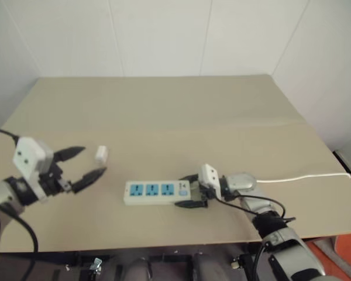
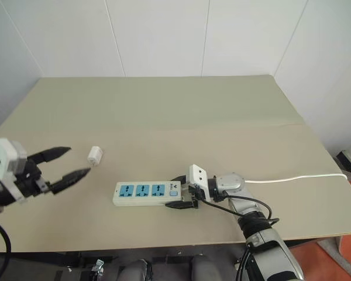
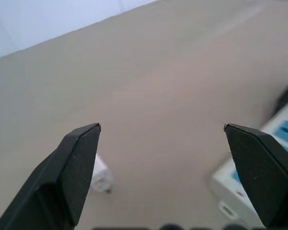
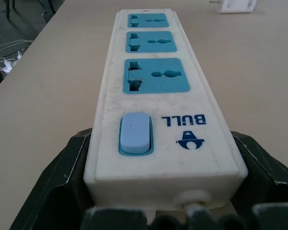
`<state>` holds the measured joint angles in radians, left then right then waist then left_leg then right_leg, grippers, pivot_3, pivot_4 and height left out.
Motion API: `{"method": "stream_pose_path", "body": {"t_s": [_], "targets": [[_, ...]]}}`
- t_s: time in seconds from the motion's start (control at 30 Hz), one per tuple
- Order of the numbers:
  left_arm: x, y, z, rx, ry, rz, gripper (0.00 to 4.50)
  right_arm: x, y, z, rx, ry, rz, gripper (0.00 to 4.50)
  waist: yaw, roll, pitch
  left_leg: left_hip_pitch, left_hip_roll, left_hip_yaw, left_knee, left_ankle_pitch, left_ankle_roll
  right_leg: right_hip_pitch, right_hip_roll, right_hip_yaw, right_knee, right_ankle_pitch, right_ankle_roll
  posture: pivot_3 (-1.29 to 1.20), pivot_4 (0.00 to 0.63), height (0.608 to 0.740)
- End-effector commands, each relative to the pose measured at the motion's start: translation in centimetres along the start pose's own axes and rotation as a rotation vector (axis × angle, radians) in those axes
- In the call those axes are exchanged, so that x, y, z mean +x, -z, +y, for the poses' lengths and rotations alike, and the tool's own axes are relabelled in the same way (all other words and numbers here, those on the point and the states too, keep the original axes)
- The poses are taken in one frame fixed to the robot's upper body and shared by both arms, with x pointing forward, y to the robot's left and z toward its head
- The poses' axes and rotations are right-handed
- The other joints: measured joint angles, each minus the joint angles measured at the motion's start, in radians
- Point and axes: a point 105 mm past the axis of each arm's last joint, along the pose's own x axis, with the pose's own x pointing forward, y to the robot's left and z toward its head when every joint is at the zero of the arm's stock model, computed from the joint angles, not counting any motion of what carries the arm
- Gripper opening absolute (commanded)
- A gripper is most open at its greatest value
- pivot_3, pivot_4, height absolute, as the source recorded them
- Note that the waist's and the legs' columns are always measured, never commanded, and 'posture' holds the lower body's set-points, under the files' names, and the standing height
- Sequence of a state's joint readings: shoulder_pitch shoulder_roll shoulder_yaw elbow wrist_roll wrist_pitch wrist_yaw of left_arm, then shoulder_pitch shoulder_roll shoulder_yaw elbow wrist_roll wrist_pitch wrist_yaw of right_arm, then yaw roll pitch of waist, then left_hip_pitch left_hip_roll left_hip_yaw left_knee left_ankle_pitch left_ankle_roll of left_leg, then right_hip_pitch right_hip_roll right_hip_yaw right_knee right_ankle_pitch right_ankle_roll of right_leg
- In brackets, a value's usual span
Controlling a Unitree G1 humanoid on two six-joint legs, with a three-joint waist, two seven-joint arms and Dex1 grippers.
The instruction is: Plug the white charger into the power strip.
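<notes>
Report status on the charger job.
Left end effector open, near white charger. Right end effector clamps power strip switch end. Charger unplugged, path clear.

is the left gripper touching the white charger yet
Apart. The right eye view shows the left gripper open, with bare table between its fingertips and the white charger.

power strip (image 4: 158,120) | brand "BULL" | beside switch (image 4: 134,132)

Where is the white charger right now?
The white charger lies on the table, left of the power strip and apart from it, just beyond the fingertips of the open left gripper, which is not touching it.
</notes>
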<state>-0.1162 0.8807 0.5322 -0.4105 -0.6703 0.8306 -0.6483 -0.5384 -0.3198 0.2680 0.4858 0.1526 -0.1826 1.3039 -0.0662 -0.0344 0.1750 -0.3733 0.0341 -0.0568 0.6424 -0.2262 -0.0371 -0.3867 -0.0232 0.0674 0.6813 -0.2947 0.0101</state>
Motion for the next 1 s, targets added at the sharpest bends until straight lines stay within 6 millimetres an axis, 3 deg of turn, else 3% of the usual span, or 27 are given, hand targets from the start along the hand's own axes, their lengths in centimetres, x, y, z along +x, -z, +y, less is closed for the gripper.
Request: {"method": "stream_pose_path", "body": {"t_s": [0.03,0.2,0.43,0.5,0.67,0.83,1.0], "targets": [[1.3,-1.1,4.8,-0.133,-0.3,0.198,4.5,0.8,-0.1,0.4,-0.019,-0.026,-0.009,3.45,0.005,-0.008,0.003,0.0,0.0,-0.002,0.001,0.0,0.0,0.001,0.0,-0.002,0.0,-0.002,0.003,0.0,0.15,0.74],[4.2,-3.6,5.0,-0.29,-0.335,0.388,4.5,0.9,0.0,0.6,-0.019,-0.012,-0.016,3.45,-0.009,-0.011,0.002,-0.001,0.0,-0.001,0.001,-0.001,-0.002,-0.001,0.0,0.0,-0.001,0.002,0.001,0.0,0.15,0.74],[7.2,-4.0,5.2,-0.488,-0.3,0.655,4.5,1.1,-0.2,1.0,-0.016,0.009,-0.03,3.45,-0.005,-0.011,0.002,-0.003,0.0,-0.001,0.001,-0.002,-0.004,-0.006,0.0,0.0,0.002,0.001,0.001,0.0,0.15,0.74],[7.6,-3.8,5.2,-0.556,-0.347,0.733,4.5,1.0,-0.2,1.1,-0.016,0.011,-0.029,3.45,-0.002,-0.011,0.002,-0.005,-0.001,-0.001,0.001,-0.002,-0.004,-0.007,0.0,0.0,0.001,0.001,0.001,0.0,0.15,0.74],[8.9,-2.5,4.2,-0.535,-0.411,0.865,4.5,1.1,-0.3,1.1,-0.017,0.011,-0.029,3.45,-0.005,-0.011,0.002,-0.008,-0.002,0.0,0.001,-0.002,-0.004,-0.009,0.0,0.0,0.001,0.001,0.002,0.0,0.15,0.74],[10.3,-1.0,4.1,-0.509,-0.434,0.872,4.5,1.1,-0.7,0.9,-0.02,0.032,-0.035,3.45,-0.008,-0.011,0.002,-0.016,-0.001,0.0,0.001,0.0,-0.008,-0.019,0.001,0.001,0.005,0.001,0.001,0.0,0.15,0.74],[10.4,0.1,4.3,-0.503,-0.451,0.895,4.5,0.8,-0.5,1.1,-0.005,0.054,-0.029,3.45,-0.005,-0.011,0.002,-0.016,-0.001,0.0,0.001,0.0,-0.008,-0.019,0.0,0.001,0.005,0.001,0.001,0.0,0.15,0.74]]}}
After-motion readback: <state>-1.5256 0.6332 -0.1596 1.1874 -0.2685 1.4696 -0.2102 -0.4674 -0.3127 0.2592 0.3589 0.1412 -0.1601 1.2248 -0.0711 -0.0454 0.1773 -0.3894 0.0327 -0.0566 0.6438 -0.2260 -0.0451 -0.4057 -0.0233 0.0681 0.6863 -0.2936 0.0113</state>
